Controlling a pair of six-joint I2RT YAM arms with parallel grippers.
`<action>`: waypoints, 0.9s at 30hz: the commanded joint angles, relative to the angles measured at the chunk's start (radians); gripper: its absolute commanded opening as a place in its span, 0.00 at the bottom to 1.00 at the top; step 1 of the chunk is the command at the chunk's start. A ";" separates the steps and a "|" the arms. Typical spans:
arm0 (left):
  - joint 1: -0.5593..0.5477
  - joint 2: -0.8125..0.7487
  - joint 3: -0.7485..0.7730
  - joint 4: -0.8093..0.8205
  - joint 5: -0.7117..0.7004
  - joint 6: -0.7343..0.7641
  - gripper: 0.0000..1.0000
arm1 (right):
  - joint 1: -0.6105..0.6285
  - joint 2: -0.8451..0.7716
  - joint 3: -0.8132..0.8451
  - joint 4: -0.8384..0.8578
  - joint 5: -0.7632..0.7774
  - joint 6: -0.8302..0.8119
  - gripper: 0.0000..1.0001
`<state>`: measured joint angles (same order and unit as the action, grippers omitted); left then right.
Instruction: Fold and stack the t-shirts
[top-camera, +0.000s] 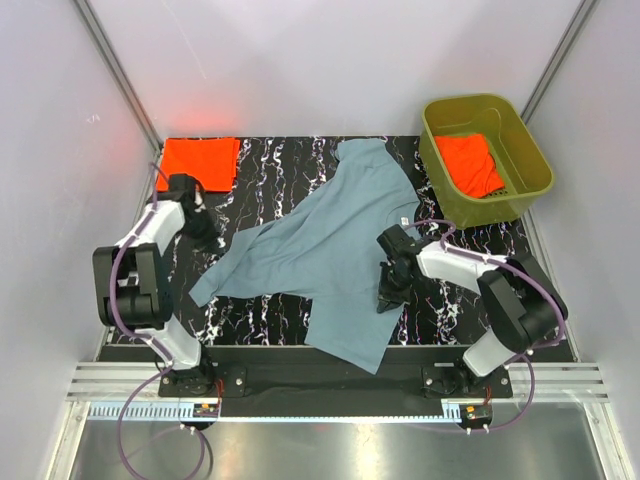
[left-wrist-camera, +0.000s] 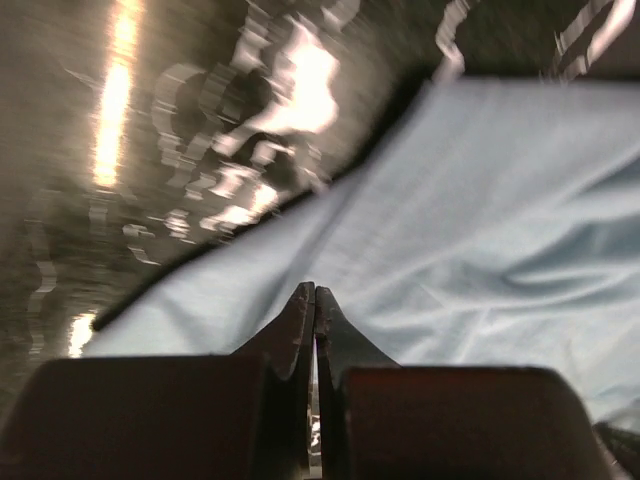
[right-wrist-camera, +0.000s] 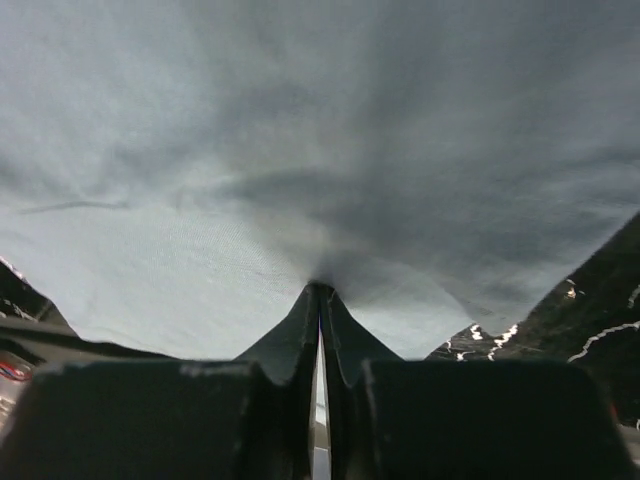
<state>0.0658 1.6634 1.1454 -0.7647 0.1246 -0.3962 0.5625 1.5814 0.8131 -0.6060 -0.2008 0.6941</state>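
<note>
The right gripper pinches the blue-grey t-shirt on a black, white-veined table.
Top view: the soft, matte shirt lies rumpled and slantwise at the table's centre, and its small white tag is too small to read. The left gripper is at its 9 o'clock edge and the right gripper at 4 o'clock. A square-folded orange-red t-shirt lies at 10 o'clock, and a crumpled orange-red t-shirt sits in the glossy olive-green tub at 1 o'clock.
Left wrist view: the jaws are closed and empty above the cloth.
Right wrist view: the jaws are closed and fine-knit cloth puckers at the tips.
</note>
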 joint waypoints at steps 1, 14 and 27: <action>0.063 -0.057 0.039 0.001 -0.028 0.011 0.00 | -0.027 0.069 0.017 -0.053 0.228 0.034 0.07; -0.047 -0.065 0.001 0.011 0.162 0.085 0.85 | -0.343 -0.095 0.129 -0.158 0.344 -0.135 0.19; -0.480 -0.120 -0.118 0.025 -0.159 -0.121 0.59 | -0.331 -0.362 0.052 -0.109 -0.015 -0.202 0.49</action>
<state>-0.3733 1.5585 1.0431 -0.7521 0.1066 -0.4427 0.2230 1.2110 0.8871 -0.7254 -0.1341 0.4942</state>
